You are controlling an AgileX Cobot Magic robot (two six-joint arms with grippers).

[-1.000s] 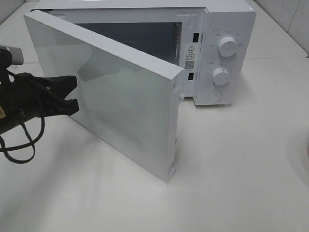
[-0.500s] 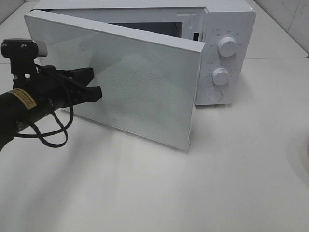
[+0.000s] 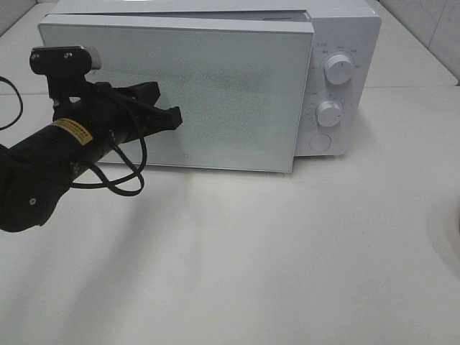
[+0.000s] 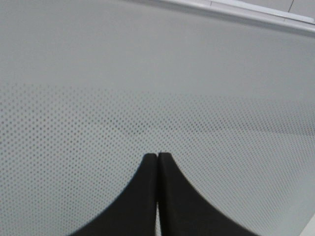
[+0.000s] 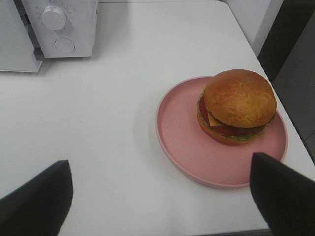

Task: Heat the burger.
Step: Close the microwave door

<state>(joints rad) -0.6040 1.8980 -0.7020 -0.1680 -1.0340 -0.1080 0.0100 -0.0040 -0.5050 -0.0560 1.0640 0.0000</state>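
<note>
Over on the left, the left gripper [image 3: 171, 115] has its fingers pinched together, holding nothing, tips right at the dotted front of the microwave door [image 3: 237, 93]. Right gripper [image 5: 162, 196] is spread wide and empty above the table [image 5: 113, 98], with the burger [image 5: 238, 105] on its pink plate [image 5: 182, 142] just ahead.

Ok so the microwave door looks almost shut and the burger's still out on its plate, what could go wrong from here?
1. The burger sits on the pink plate out on the table, not in the microwave. If the door latches, the oven would run without it.
2. The shut left gripper is at the door face; pushing further might slide the microwave back.
3. The right gripper is open, holding nothing, so the door would likely need reopening.
</note>
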